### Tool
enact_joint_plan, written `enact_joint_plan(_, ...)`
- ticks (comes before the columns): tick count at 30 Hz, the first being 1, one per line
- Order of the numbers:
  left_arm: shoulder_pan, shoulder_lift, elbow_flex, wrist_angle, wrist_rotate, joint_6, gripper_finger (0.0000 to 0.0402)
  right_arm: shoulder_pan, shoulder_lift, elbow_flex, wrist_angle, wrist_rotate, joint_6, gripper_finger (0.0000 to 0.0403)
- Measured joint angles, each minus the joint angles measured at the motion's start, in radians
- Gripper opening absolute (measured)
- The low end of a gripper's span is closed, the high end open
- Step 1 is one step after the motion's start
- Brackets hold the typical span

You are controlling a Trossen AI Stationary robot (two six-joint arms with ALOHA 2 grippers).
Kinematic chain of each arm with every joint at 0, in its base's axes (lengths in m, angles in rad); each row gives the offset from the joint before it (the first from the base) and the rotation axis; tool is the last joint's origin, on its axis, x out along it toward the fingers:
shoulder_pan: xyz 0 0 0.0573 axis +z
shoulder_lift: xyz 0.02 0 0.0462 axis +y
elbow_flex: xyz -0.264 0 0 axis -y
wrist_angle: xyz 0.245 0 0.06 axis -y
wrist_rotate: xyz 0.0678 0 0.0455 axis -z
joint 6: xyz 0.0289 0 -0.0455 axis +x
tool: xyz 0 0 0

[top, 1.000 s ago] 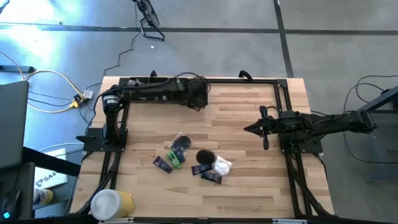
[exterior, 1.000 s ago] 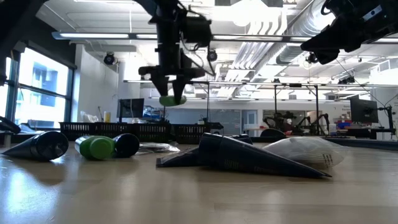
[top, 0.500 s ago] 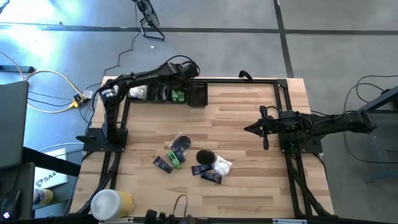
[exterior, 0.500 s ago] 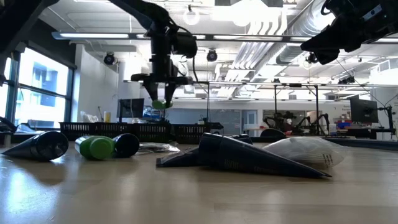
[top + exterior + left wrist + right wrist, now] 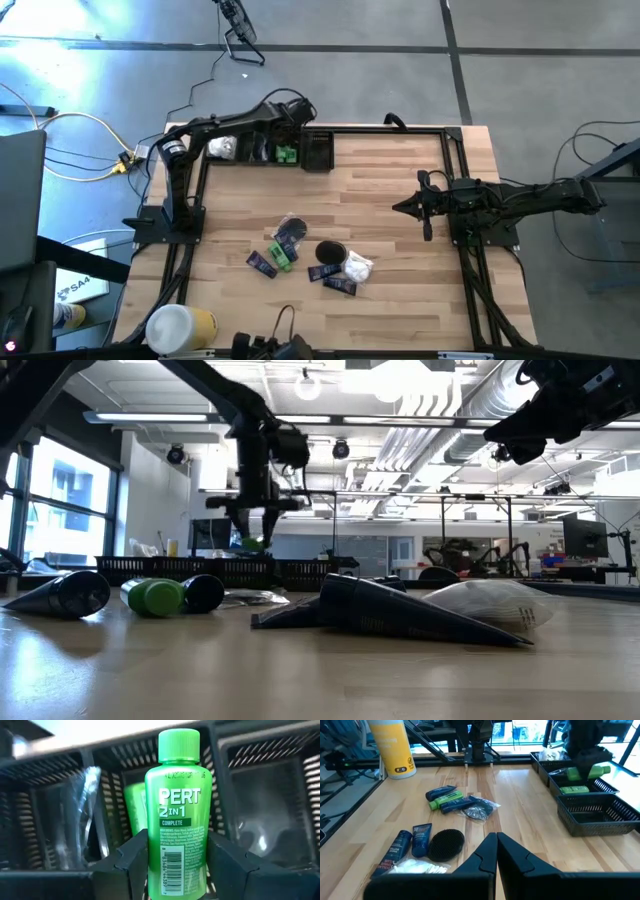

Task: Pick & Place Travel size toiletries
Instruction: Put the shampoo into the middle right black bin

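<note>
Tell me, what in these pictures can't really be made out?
- Left wrist view: the green bottle's lower end is cut off by the picture's edge, between the left gripper's fingers.
- Same view: a second green bottle in the black basket is mostly hidden behind the first.
- High view: the labels on the dark tubes are too small to read.
- Low view: a dark tube hides much of the white packet.

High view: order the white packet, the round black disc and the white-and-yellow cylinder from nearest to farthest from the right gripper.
From the right gripper:
1. White packet, table centre, toward the front edge.
2. Round black disc, just beyond it, on the left arm's side.
3. White-and-yellow cylinder, far front corner on the left arm's side.
</note>
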Motion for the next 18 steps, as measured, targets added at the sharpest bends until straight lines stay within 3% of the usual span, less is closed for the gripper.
enact_joint_plan(9, 0.001, 0.002, -0.122, 0.120, 0.022, -0.017, 0.0166, 0.000, 0.000, 0.000, 0.000, 0.000, -0.001, 0.0003)
enact_joint_plan(18, 0.001, 0.002, -0.136, 0.159, 0.024, -0.017, 0.0169, 0.000, 0.000, 0.000, 0.000, 0.000, 0.001, 0.0003)
